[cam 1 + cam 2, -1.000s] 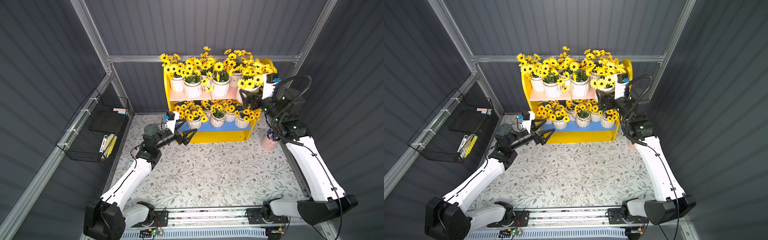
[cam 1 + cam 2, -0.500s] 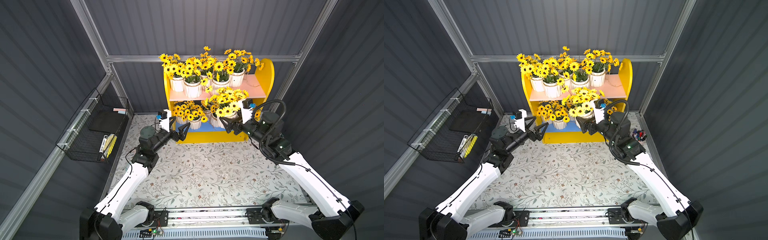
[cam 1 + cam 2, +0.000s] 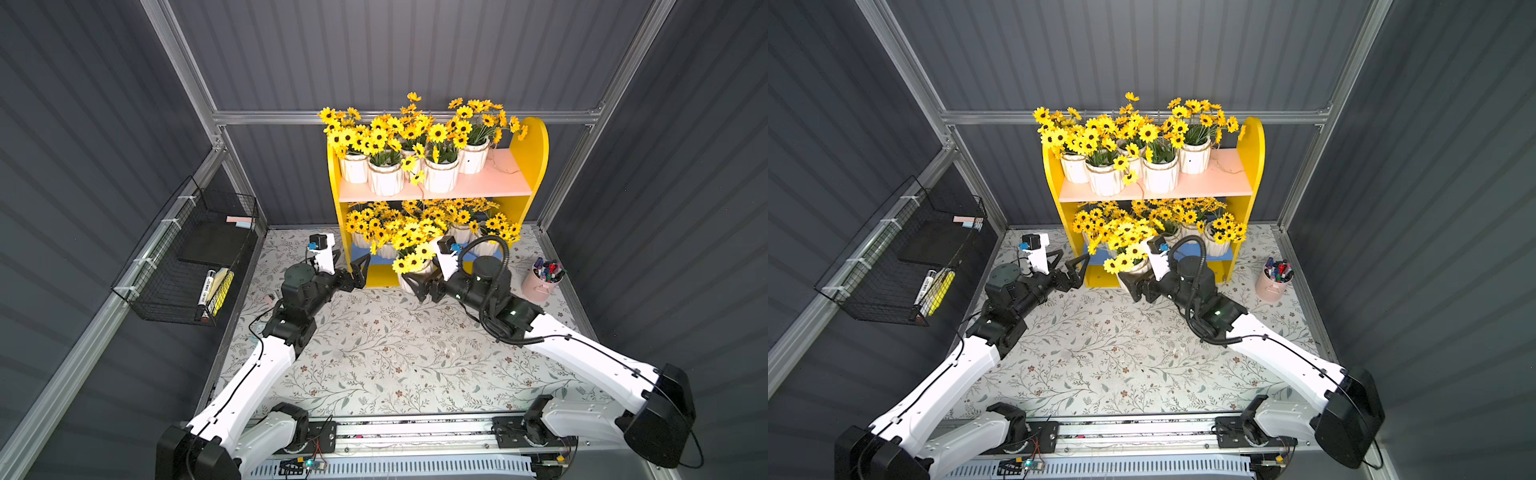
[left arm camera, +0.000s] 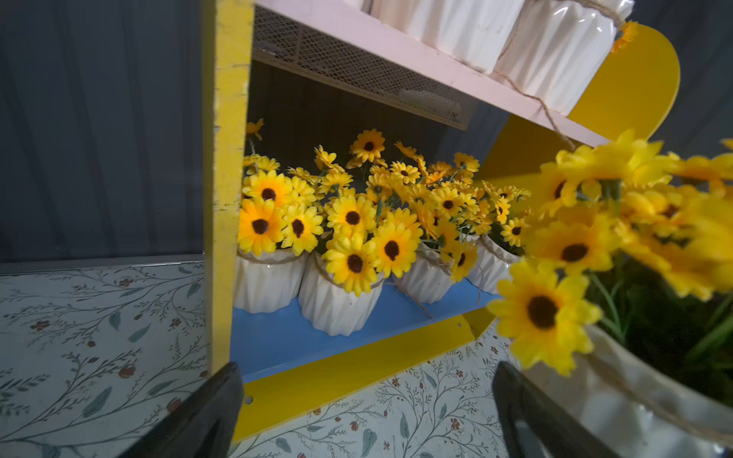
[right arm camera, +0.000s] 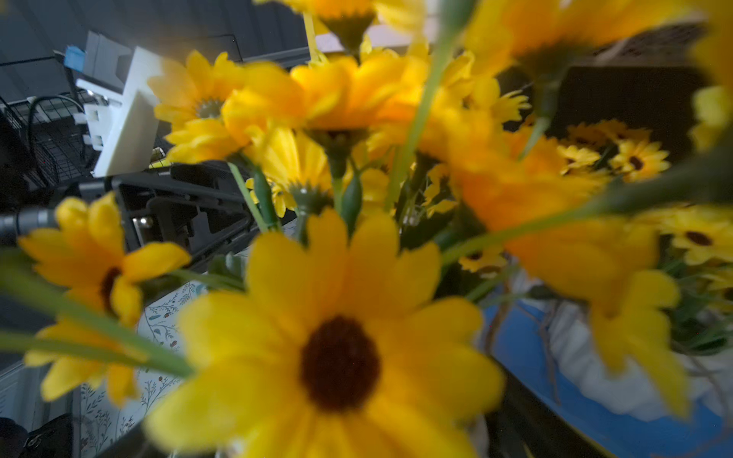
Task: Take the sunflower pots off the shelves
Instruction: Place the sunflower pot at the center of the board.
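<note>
The shelves [image 3: 528, 146] stand at the back, with several sunflower pots [image 3: 386, 178] on the pink upper board and several more [image 4: 337, 305] on the blue lower board. My right gripper [image 3: 419, 282] is shut on one sunflower pot [image 3: 413, 259], well above the table in front of the shelves' lower board. That pot's blurred flowers [image 5: 337, 357] fill the right wrist view and hide the jaws. My left gripper [image 3: 349, 266] is open and empty by the shelves' left side panel [image 4: 226, 198]. The held pot [image 4: 634, 396] sits just to its right.
A black wire basket [image 3: 187, 257] with markers hangs on the left wall. A pink cup of pens [image 3: 542, 282] stands at the shelves' right foot. The flowered table cover [image 3: 395, 353] runs forward to the arms' base rail [image 3: 415, 432].
My right arm has carried a pot from the right end of the upper board down and left to in front of the lower board. My left arm has edged toward the shelves' left foot.
</note>
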You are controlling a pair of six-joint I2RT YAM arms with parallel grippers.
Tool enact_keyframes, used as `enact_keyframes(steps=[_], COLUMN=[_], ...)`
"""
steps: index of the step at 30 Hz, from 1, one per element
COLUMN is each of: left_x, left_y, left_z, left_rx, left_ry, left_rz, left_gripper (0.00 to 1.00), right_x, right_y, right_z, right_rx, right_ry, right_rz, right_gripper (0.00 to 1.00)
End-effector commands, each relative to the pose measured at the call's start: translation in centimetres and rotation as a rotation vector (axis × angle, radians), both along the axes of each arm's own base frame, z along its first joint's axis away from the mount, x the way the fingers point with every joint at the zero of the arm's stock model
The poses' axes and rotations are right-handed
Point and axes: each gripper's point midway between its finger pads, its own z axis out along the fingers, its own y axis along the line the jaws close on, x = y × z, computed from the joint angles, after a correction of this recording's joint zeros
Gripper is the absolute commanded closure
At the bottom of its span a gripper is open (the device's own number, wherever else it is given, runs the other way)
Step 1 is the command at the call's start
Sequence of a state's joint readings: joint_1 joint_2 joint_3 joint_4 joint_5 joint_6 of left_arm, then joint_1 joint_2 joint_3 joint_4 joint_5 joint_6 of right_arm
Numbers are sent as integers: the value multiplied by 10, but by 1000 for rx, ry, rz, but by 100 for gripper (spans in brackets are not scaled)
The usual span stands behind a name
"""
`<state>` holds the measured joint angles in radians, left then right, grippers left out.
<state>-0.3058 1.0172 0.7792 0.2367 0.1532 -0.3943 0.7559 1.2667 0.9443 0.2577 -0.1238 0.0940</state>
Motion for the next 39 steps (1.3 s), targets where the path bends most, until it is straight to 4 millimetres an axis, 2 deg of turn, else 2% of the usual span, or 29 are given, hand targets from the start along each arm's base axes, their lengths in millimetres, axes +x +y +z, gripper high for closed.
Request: enact_keyframes(steps=[1, 6, 14, 21, 26, 34, 39], left_x=[-4, -10, -17, -18, -21, -27, -29], left_y=[21, 38, 43, 46, 48, 49, 49], left_z=[-5, -12, -16, -12, -10, -8, -7], left_rx=[-4, 25, 52, 75, 84, 81, 81], left_ry=[36, 38, 33, 4, -21, -70, -86], left_rz=[110, 189, 204, 213, 222, 216, 214], left_gripper=[1, 1, 0, 1, 1, 1, 1], right_x=[0, -1, 8, 29, 42, 46, 51], right_y=[16, 33, 60, 84, 93, 102, 106], right_z=[19, -11, -68, -107, -138, -179, -217], right_rx=[115, 131, 108, 128, 116, 104, 48], right_ry=[-86, -82, -80, -140, -156, -186, -148], right_rz=[18, 49, 62, 44, 18, 3, -11], right_gripper=[100, 100, 100, 100, 100, 100, 100])
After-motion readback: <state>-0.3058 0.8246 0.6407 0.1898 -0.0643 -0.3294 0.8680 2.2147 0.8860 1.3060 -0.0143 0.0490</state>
